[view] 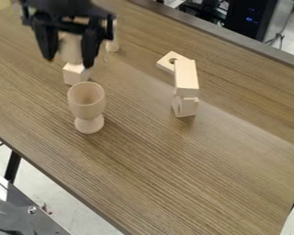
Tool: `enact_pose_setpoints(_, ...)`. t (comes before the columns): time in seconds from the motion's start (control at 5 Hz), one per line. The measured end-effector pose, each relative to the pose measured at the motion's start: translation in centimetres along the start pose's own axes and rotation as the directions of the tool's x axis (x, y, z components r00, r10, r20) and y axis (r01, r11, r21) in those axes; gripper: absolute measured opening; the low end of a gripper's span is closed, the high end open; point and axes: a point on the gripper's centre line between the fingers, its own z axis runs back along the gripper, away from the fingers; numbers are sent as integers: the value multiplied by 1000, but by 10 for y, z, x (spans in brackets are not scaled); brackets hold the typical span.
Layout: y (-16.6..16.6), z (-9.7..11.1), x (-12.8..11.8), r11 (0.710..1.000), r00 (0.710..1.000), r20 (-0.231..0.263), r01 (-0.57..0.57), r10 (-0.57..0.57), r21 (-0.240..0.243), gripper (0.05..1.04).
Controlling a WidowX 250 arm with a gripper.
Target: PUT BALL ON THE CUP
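The gripper (68, 61) hangs at the upper left of the camera view, above the table and up and left of the cup. A pale, blurred rounded thing (70, 47) shows within the gripper's outline; whether it is the ball, and whether it is held or stands behind, I cannot tell. The wooden cup (87, 106) stands upright on its foot left of centre, its open mouth facing up. Its bowl looks hollow, with no ball visible inside.
Just behind the cup is a small pale block (75, 74). Farther back stands a pale wooden piece (112, 42). Right of centre, a long block (186, 78) rests on smaller blocks, beside a flat piece with a hole (167, 61). The wooden table (192, 170) slants across the view.
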Motion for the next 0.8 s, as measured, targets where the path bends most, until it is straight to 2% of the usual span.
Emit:
enact_pose_setpoints(0.4, -1, -21, -6, 1000, 1000, -28, -3, 3, 7, 714)
enact_pose_setpoints(0.8, -6, -22, -6, 1000, 1000, -22, 5, -5, 4, 714)
